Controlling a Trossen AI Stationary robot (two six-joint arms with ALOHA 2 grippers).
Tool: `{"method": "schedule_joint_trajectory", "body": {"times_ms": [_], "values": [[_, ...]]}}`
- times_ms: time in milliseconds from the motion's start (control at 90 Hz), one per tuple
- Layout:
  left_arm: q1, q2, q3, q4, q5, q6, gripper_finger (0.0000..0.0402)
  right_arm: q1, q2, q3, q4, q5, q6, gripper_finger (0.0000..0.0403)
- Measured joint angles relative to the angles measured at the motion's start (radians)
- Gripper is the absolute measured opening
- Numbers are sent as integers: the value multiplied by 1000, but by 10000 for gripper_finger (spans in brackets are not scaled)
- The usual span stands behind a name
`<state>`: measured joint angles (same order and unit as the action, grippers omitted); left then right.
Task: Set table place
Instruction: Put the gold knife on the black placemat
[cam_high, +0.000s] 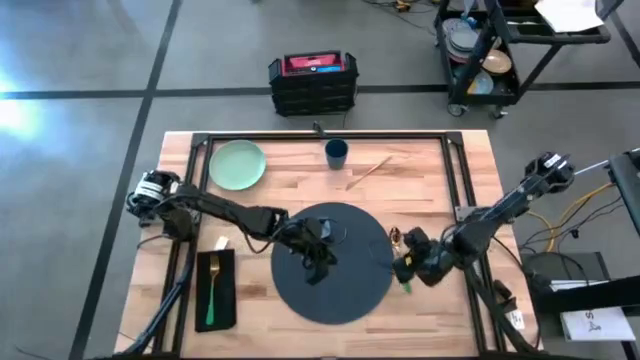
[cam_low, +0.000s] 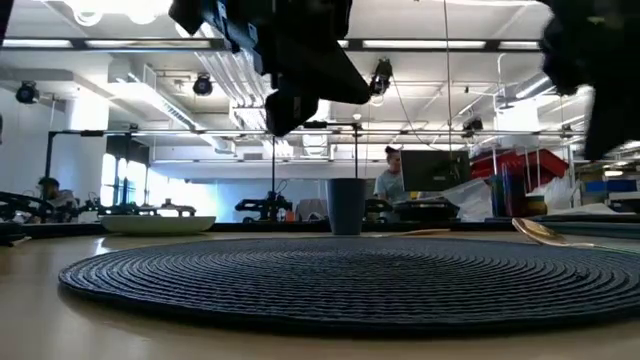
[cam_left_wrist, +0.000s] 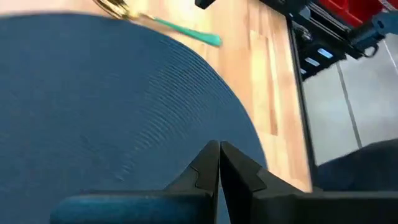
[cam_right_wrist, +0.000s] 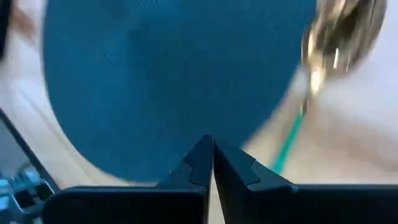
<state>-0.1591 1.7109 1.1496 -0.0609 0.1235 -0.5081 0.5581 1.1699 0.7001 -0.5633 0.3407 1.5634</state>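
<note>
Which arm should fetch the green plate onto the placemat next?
Probably left: the plate lies far-left on the table, on the left arm's side. The left hand hovers over the placemat, shut and empty.

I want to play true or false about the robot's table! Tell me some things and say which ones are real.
1. The pale green plate sits on the round placemat. False: it lies on bare wood near the table's far left corner.
2. The left gripper is over the placemat, fingers shut. True.
3. A fork lies on the black napkin. True.
4. The blue cup is tipped over. False: it stands upright.
5. The right gripper is holding the spoon. False: its shut fingers are empty, and the spoon lies beside the placemat.
</note>
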Motion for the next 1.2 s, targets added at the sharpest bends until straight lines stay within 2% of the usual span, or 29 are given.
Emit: {"method": "schedule_joint_trajectory", "body": {"times_ms": [222, 400, 567, 767, 922, 1033, 1200], "values": [[79, -21, 0, -1, 52, 90, 0, -299, -89, 101, -16, 0, -368, 0], [133, -30, 0, -10, 99, 177, 0, -599, -85, 222, -44, -41, -671, 0], [175, -34, 0, -36, 150, 255, 0, -907, 10, 383, -141, -169, -998, 0], [213, -38, 0, -148, 168, 352, 0, -1207, 227, 608, -312, -304, -1375, 2], [232, -38, 0, -223, 167, 392, 0, -1318, 409, 724, -385, -407, -1631, 41], [236, -38, 0, -253, 152, 395, 2, -1346, 520, 763, -385, -465, -1807, 99], [236, -38, 0, -288, 149, 395, 21, -1346, 646, 781, -409, -473, -2027, 191]]}}
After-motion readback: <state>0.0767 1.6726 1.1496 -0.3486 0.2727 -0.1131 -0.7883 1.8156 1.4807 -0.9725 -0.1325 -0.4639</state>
